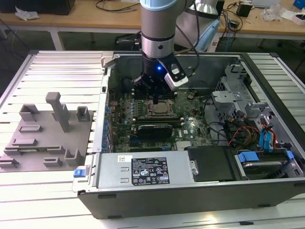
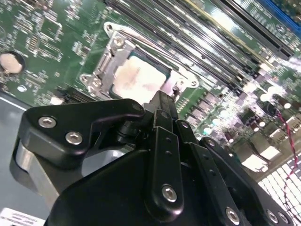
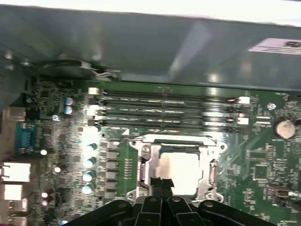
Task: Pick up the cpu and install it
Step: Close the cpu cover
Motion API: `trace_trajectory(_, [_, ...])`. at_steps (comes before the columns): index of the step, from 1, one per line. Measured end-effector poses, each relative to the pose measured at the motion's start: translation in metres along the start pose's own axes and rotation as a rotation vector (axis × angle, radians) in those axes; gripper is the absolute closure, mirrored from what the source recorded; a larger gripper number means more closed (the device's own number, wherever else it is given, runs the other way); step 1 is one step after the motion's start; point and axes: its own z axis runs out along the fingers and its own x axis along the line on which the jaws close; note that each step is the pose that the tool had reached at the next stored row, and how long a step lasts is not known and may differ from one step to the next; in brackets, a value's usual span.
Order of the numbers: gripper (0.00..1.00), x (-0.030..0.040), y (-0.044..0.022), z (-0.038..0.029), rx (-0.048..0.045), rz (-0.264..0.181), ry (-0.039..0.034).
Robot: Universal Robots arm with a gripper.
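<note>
Nearest the wrist cameras I had the gripper. Its two black fingers were drawn together with nothing between them, and the tips hung at the near edge of the socket. I could not tell whether they touched it.

Just beyond the tips sat the cpu: one chip, silver top up, lying flat inside the one socket frame and apparently square to it. I judged the carrying finished and the seating step in hand, with the chip already down. The metal frame around it looked unlatched, though I could not be sure. Any move from there called for a straight, gentle path, since the tips were close enough to nudge the chip out of its seat.

Past the socket I counted four memory slots, all parallel. In the exterior view the arm reached down into the one open computer case. Out on the exterior view's left lay a single grey fixture plate on the slatted counter.
</note>
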Motion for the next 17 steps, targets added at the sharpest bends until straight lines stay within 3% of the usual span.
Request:
trace_trajectory(7, [0.89,-0.0167,-0.001,0.0007,-0.0002,0.0,0.0016])
trace_trajectory(17, [0.89,-0.0171,-0.001,-0.0018,-0.0002,0.0,0.0016])
